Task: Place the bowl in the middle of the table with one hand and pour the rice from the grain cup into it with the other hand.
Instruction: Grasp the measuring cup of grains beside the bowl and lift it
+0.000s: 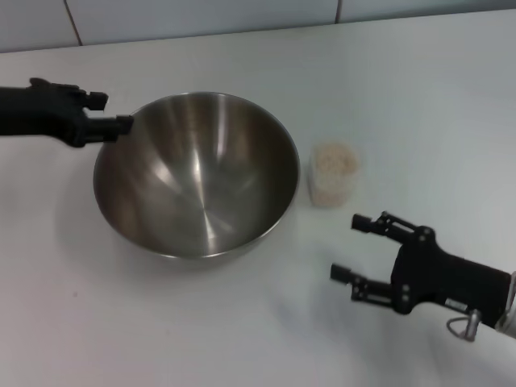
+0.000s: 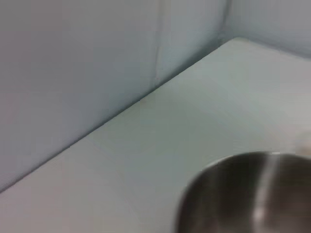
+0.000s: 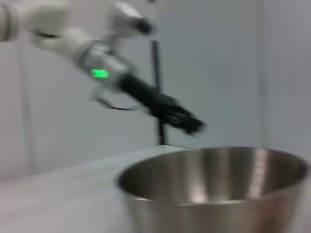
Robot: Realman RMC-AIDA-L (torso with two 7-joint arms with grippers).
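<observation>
The steel bowl (image 1: 197, 173) stands upright and empty on the white table (image 1: 419, 89), left of the middle. It also shows in the left wrist view (image 2: 248, 194) and the right wrist view (image 3: 214, 189). The clear grain cup (image 1: 333, 176) stands just right of the bowl, filled with pale rice (image 1: 334, 161). My left gripper (image 1: 118, 111) is open at the bowl's far left rim, its lower finger (image 1: 121, 125) right at the rim. In the right wrist view the left gripper (image 3: 187, 121) hovers just behind the rim. My right gripper (image 1: 348, 247) is open and empty, in front of the cup and apart from it.
A pale wall (image 1: 201, 16) runs along the table's far edge and also shows in the left wrist view (image 2: 73, 63). The left arm's green light (image 3: 99, 74) is lit. A dark post (image 3: 158, 92) stands behind the table.
</observation>
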